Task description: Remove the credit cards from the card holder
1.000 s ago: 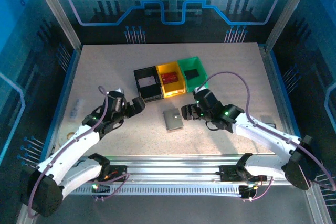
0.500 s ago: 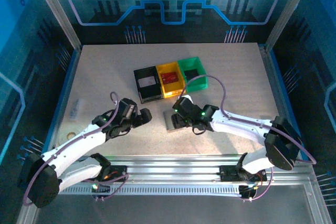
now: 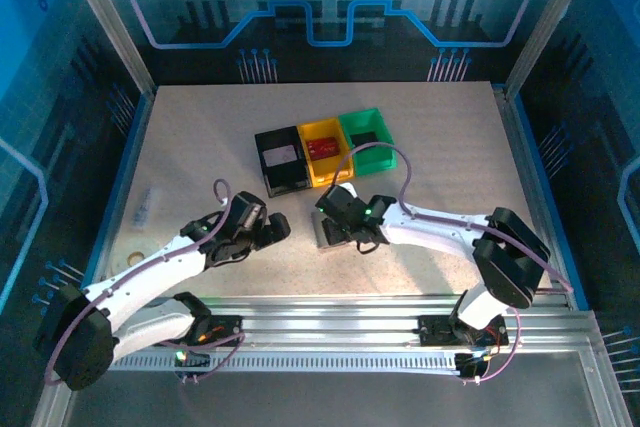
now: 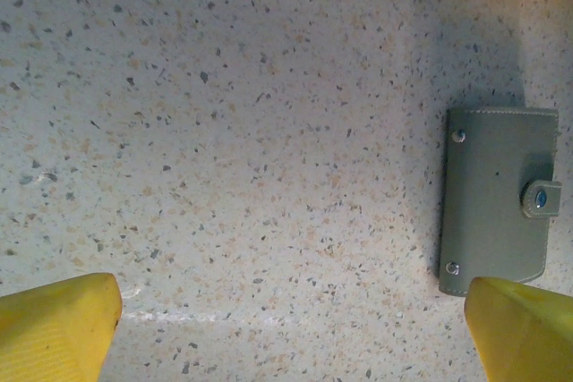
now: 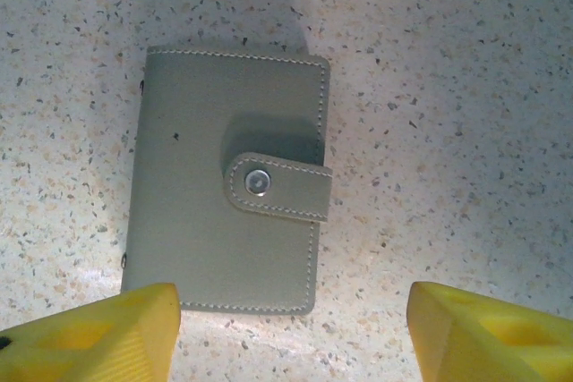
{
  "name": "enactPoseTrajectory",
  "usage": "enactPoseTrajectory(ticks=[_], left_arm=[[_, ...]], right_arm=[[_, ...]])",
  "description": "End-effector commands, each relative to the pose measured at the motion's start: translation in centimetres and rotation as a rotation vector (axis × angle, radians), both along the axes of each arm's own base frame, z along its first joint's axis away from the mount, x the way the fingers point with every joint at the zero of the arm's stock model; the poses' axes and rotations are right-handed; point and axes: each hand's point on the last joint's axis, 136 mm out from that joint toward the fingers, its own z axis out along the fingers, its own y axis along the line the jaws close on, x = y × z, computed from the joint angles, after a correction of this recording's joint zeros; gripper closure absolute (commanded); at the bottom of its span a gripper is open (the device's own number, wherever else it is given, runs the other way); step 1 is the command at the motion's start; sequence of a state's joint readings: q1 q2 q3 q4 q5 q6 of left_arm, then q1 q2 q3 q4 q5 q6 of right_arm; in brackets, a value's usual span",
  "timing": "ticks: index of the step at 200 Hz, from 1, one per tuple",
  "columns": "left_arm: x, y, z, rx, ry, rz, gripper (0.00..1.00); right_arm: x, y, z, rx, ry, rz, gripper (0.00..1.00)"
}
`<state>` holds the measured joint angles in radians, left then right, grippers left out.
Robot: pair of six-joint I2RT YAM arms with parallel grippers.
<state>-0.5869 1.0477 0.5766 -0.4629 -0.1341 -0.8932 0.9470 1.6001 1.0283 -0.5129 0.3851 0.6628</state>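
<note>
You are at the very start of the job: the card holder is snapped shut, so the first step, getting hold of it and opening it, is the one in hand. The holder lies flat on the desk, near the middle, just in front of the black bin, the yellow bin and the green bin. It sits between your two arms. A little strap with a round snap goes across its cover. The credit cards are most likely inside, hidden by the cover. Your right fingers hang right over the holder, spread apart, one at each side of its near end. One of them is over a corner of the holder and the other is well off to the side, so they grip nothing yet. Your left fingers are spread as wide as they go and hold nothing. They hover over bare desk, with the holder off to one side of them. Next, I think you need to bring the right fingers down and squeeze the holder by its two long sides. It is thin and flat, so go low or the fingers may slip over it. Then the strap has to be popped open, and your left fingers are free to help.
</note>
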Motion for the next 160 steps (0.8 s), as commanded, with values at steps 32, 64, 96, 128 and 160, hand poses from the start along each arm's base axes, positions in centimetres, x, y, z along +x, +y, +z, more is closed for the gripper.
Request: enactPoseTrajectory(ticks=[32, 64, 96, 128, 160], left_arm=[[-0.3, -1.1, -0.4, -0.026, 0.013, -0.016, 0.01], [-0.3, -1.7, -0.5, -0.059, 0.007, -0.021, 0.01], [-0.4, -2.1, -0.7, -0.073, 0.005, -0.031, 0.01], [-0.6, -2.3, -1.0, -0.077, 0.01, -0.035, 0.01], [-0.7, -2.4, -1.2, -0.078, 0.01, -0.037, 0.0]], right_arm=[[0.5, 2.0, -1.2, -0.022, 0.025, 0.015, 0.38], [0.9, 2.3, -2.2, -0.041, 0.051, 0.012, 0.43], [1.4, 2.5, -2.8, -0.048, 0.056, 0.005, 0.47], [1.8, 2.1, -3.1, -0.07, 0.046, -0.005, 0.51], [2.5, 2.0, -3.1, -0.076, 0.042, -0.017, 0.56]])
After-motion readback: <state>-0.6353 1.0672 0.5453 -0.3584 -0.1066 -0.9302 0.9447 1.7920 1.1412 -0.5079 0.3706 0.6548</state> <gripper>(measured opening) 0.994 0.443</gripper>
